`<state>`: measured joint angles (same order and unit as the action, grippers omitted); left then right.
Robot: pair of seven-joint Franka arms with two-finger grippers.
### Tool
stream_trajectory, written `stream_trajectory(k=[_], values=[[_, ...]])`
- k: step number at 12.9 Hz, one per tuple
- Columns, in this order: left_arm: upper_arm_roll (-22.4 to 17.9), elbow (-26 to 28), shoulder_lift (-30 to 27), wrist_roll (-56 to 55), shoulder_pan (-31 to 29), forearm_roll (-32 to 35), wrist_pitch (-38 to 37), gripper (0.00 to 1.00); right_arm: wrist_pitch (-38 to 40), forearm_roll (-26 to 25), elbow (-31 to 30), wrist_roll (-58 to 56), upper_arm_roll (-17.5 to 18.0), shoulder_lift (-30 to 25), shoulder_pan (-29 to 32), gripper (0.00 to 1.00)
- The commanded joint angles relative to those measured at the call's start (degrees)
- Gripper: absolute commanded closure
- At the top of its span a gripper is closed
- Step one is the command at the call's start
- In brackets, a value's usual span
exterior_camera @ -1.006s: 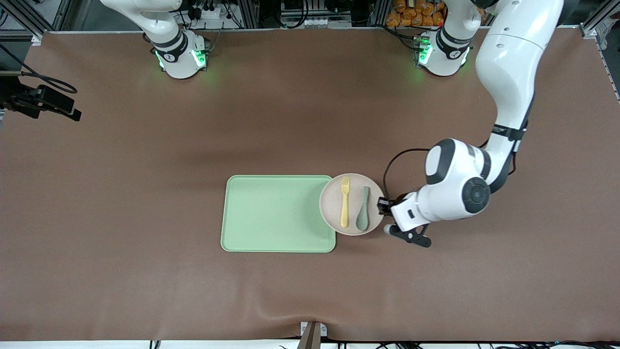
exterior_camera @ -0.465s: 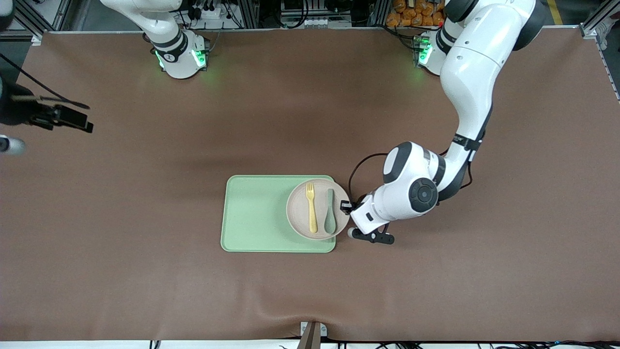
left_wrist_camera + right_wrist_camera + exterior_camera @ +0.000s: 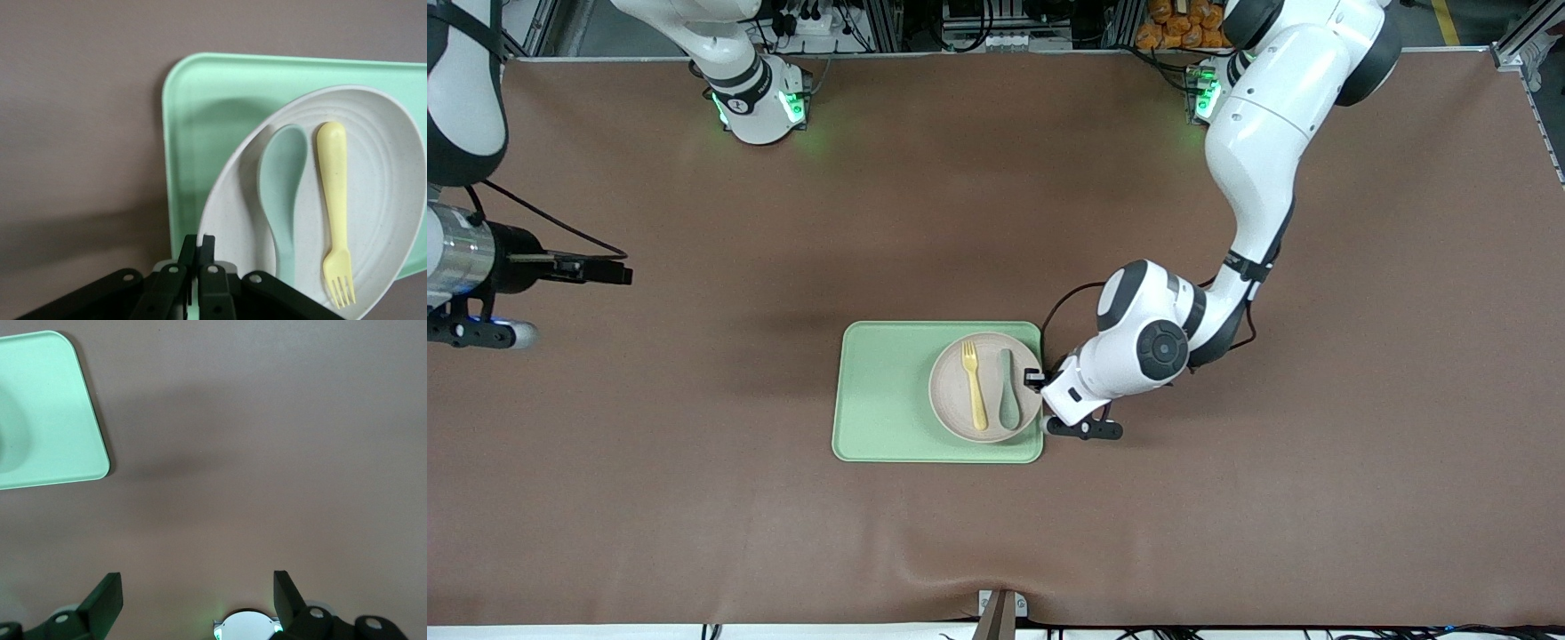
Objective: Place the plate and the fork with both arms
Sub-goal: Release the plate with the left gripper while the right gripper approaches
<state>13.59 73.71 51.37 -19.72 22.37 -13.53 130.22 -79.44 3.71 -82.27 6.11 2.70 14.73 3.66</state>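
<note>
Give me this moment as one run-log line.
left gripper: shut on plate rim, over tray | right gripper: open, lowering

Even, fairly bright overhead light falls on the matte brown desk [image 3: 694, 498], with no glare anywhere on it. Broad, soft-edged shadows lie on the desk just farther from the front camera than the rectangular light-green tray [image 3: 889, 391], and green lamps at both arm bases tint the surface around them. In the left wrist view the round pale beige-pink plate [image 3: 373, 200] looks stretched into an oval, and the black claw [image 3: 198, 280] is soft
</note>
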Motion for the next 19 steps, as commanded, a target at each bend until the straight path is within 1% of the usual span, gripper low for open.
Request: stream_trajectory(k=[1, 2, 4, 8, 11, 12, 14, 16, 18, 19], values=[[-0.58, -2.25, 2.07, -1.11, 1.18, -0.97, 0.74, 1.0, -1.49, 0.25, 1.41, -0.57, 0.82, 2.4, 0.39, 0.0], [-0.58, -2.25, 2.33, -1.11, 1.53, -0.97, 1.26, 1.0, -2.29, 0.16, 1.41, -0.57, 0.82, 2.93, 0.13, 0.0], [-0.49, -2.17, 3.04, -1.2, 1.97, -1.06, 2.67, 1.0, -2.91, -0.01, 1.59, -5.12, 0.82, 4.42, -0.4, 0.0], [-0.41, -2.25, 3.83, -1.11, 1.98, -1.58, 2.85, 1.0, -6.33, 0.77, 1.5, -3.82, 0.82, 5.83, -2.43, 0.0], [-0.23, -2.51, 4.53, -1.11, 1.98, -1.76, 3.55, 1.0, -9.84, 0.77, 1.06, -2.69, 0.91, 7.14, -5.93, 0.0], [-0.23, -3.39, 4.71, -1.2, 1.98, -1.85, 3.64, 1.0, -11.25, 0.77, 1.06, -2.59, 0.91, 7.76, -7.25, 0.0], [-0.23, -3.4, 5.15, -1.2, 2.06, -1.93, 3.55, 1.0, -12.4, -0.1, 1.5, -2.68, 0.82, 8.65, -10.24, 0.0], [-0.32, -3.4, 5.23, -0.94, 2.06, -1.93, 3.64, 1.0, -13.01, -0.11, 1.59, -2.77, 0.82, 9.79, -10.42, 0.0], [-0.32, -3.4, 5.41, -1.02, 2.06, -1.93, 3.99, 1.0, -14.68, -1.76, 1.59, -2.77, 0.82, 10.14, -11.65, 0.0], [-0.32, -3.4, 5.41, -1.11, 1.98, -1.93, 3.99, 0.97, -14.86, -1.86, 1.59, -2.59, 0.82, 10.75, -12.18, 0.0]])
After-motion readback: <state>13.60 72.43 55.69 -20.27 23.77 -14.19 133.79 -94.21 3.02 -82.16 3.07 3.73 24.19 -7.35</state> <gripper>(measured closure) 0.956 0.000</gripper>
